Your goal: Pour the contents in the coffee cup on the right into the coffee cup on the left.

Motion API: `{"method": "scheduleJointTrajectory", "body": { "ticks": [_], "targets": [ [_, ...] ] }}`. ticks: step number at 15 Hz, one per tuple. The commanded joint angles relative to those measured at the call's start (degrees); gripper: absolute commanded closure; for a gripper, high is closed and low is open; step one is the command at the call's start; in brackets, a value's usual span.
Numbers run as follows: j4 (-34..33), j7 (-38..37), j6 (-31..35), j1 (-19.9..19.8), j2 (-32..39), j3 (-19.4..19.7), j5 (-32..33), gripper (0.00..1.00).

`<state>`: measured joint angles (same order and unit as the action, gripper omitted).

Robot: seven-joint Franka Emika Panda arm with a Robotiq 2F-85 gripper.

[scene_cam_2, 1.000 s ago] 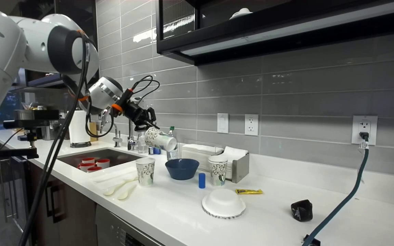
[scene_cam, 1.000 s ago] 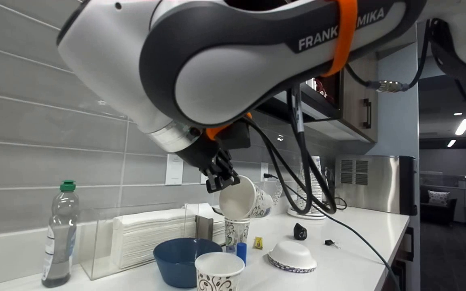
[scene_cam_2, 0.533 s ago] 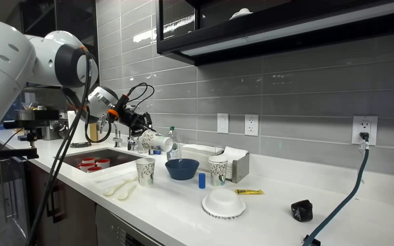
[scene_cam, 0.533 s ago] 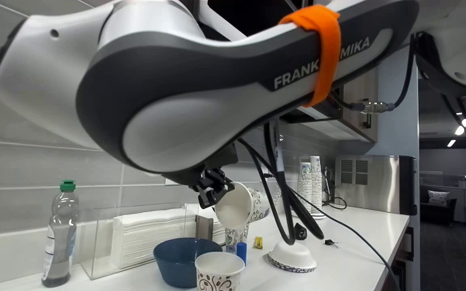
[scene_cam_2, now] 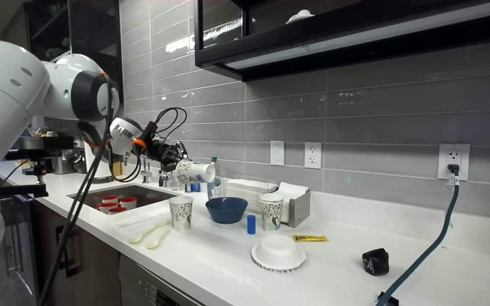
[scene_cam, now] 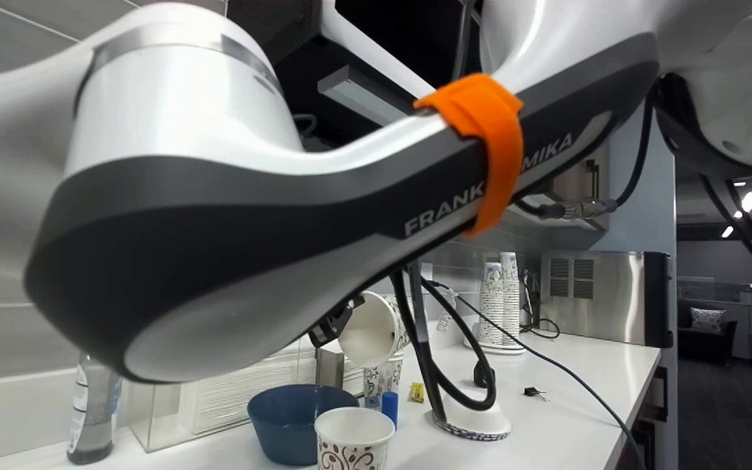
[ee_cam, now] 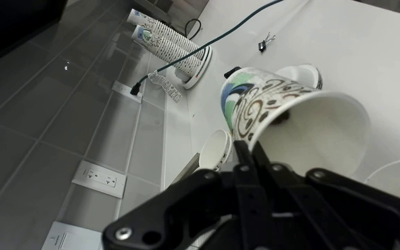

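My gripper [ee_cam: 250, 147] is shut on the rim of a patterned paper cup [ee_cam: 273, 99], one finger inside and one outside. The held cup lies nearly horizontal in the air, its mouth toward the gripper, with dark bits inside. It shows in both exterior views [scene_cam: 368, 331] [scene_cam_2: 195, 171], where the gripper [scene_cam_2: 182, 158] is at its mouth end. A patterned cup [scene_cam_2: 181, 213] stands upright on the counter, lower than the held cup; it also shows at the bottom [scene_cam: 353, 440]. Another upright patterned cup [scene_cam_2: 272, 212] stands by the napkin holder; its white inside shows in the wrist view [ee_cam: 214, 149].
A blue bowl [scene_cam_2: 226, 210] stands between the upright cups. A blue cylinder [scene_cam_2: 251, 224], upturned white bowls [scene_cam_2: 278, 253] and a napkin holder [scene_cam_2: 299, 210] are near. Spoons [scene_cam_2: 156, 238] and a sink [scene_cam_2: 143, 194] with red-white mugs lie left. A shelf [scene_cam_2: 334, 42] overhangs the counter.
The arm has come down. The held cup has turned from base-low to nearly level, its base rising and its mouth dropping, and it has shifted slightly. The standing cups have not moved.
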<state>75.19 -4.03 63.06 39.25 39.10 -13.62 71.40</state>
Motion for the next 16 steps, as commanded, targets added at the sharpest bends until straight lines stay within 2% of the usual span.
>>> {"method": "scheduleJointTrajectory", "body": {
  "ticks": [1, 16],
  "targets": [
    [-3.81, 4.7, -2.6, 2.3, 3.44, 1.39, 3.21, 0.99],
    [-5.07, 11.73, -4.81, 4.95, 7.89, 3.39, 8.9, 0.99]
  ]
}}
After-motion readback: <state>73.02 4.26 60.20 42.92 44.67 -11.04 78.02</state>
